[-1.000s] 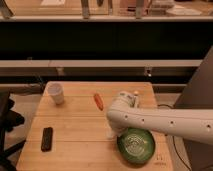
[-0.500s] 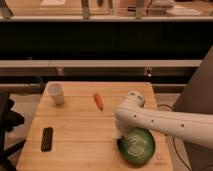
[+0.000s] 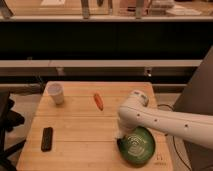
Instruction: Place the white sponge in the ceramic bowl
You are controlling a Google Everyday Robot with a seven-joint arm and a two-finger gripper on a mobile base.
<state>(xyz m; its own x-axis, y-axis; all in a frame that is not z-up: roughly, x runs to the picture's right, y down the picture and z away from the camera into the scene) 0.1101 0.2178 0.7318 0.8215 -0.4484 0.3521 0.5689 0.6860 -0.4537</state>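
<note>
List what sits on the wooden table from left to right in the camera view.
Black remote → white cup → orange carrot-like item → claw, low at the bowl's left rim → ceramic bowl. The white sponge cannot be made out, so it is left out.

This looks like an office or lab workspace. A pale wooden butcher-block counter (image 3: 85, 125) stands before long dark horizontal shelving (image 3: 100, 45) that runs behind it, with more light desks beyond. A black office chair (image 3: 7, 120) sits just left of the counter. The white robot arm's claw (image 3: 120, 133) hangs over the counter's right part.
</note>
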